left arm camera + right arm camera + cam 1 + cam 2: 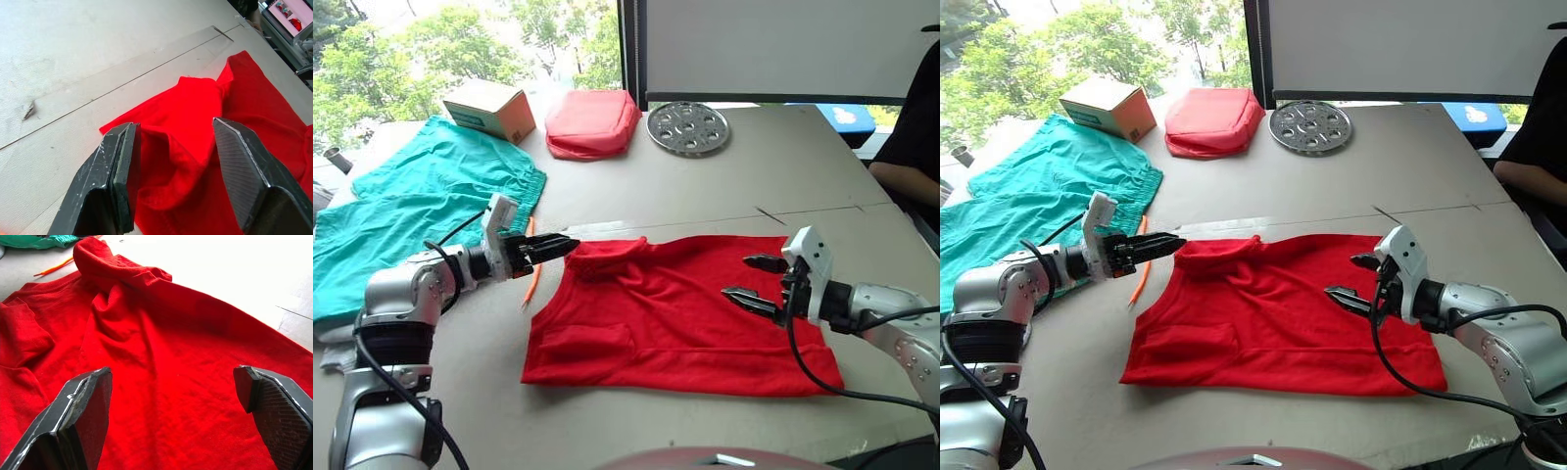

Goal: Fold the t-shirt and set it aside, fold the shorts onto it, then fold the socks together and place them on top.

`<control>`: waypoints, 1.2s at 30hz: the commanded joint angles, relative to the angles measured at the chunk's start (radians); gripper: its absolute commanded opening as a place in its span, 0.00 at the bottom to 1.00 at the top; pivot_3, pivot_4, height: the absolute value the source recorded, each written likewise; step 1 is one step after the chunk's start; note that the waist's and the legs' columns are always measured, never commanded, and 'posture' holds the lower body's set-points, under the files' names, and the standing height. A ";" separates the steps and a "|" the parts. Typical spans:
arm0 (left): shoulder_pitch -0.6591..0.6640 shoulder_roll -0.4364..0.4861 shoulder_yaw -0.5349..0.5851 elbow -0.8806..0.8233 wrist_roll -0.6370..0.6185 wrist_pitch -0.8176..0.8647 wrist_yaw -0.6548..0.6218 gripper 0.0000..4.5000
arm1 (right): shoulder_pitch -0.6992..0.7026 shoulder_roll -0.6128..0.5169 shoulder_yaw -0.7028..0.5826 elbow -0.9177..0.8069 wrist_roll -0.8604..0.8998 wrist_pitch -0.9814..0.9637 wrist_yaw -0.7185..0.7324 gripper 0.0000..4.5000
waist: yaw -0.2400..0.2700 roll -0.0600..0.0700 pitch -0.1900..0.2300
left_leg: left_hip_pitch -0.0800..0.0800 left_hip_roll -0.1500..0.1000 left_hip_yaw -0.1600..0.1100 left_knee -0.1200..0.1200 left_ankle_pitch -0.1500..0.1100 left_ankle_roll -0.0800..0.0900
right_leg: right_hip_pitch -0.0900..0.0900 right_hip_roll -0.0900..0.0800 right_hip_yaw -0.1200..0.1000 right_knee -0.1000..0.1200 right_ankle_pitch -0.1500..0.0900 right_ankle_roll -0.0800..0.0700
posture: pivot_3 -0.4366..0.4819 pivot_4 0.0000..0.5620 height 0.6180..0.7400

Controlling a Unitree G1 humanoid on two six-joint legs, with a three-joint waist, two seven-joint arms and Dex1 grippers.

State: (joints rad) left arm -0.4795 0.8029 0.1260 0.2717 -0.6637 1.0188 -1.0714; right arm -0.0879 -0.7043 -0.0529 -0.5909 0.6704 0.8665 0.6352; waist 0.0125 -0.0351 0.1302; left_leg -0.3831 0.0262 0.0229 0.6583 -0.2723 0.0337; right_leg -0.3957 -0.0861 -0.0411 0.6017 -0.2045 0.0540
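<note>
The red t-shirt lies spread on the table, its far left corner bunched up. My left gripper hovers at that bunched corner. In the left wrist view it is open, with red cloth showing between the fingers. Over the shirt's right part, my right gripper stands open, holding nothing; the right wrist view shows bare red cloth below it. The teal shorts lie flat at the left, their orange drawstring trailing toward the shirt. A pale scrap peeks from under the shorts; I cannot tell if it is the socks.
A cardboard box, a pinkish-red padded pouch and a round perforated metal plate stand along the far edge. A person's arm in a dark sleeve rests at the right side of the table.
</note>
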 commanded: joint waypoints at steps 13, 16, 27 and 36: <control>-0.392 -0.087 -0.216 0.402 0.230 0.008 0.025 0.56 | 0.040 -0.008 -0.048 -0.094 0.063 0.001 -0.002 0.93 | 0.000 -0.002 0.001 | 0.000 -0.002 0.000 0.001 0.000 0.000 | 0.000 -0.001 0.002 0.002 -0.002 -0.003 | 0.48 0.27 1.00; -0.381 -0.097 -0.314 0.434 0.327 -0.121 -0.040 0.56 | 0.041 -0.006 -0.051 -0.106 0.076 -0.002 -0.009 0.93 | 0.002 -0.002 0.000 | 0.000 -0.002 0.000 0.001 0.000 0.000 | 0.000 0.000 0.001 0.002 -0.002 -0.003 | 0.48 0.27 1.00; -0.175 -0.030 -0.454 0.298 0.579 -0.679 -0.182 0.56 | 0.086 -0.006 -0.081 -0.141 0.102 -0.008 -0.037 0.93 | -0.001 0.002 -0.003 | 0.002 0.001 0.003 0.000 -0.001 0.001 | 0.000 -0.002 0.004 0.001 -0.003 -0.004 | 0.48 0.27 1.00; -0.141 -0.094 -0.393 0.279 0.601 -0.728 -0.147 0.00 | 0.083 -0.013 -0.087 -0.135 0.105 -0.011 -0.037 0.93 | 0.009 0.010 -0.010 | 0.002 -0.001 0.003 0.001 -0.001 0.002 | 0.000 -0.003 0.005 0.000 -0.003 -0.004 | 0.48 0.27 1.00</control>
State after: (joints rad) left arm -0.6554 0.7297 -0.2363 0.5239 -0.0795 0.2410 -1.2074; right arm -0.0024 -0.7080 -0.1004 -0.6978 0.7590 0.8708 0.5996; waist 0.0211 -0.0250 0.1199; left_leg -0.3812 0.0251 0.0253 0.6596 -0.2735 0.0356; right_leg -0.3957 -0.0894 -0.0370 0.6022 -0.2073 0.0502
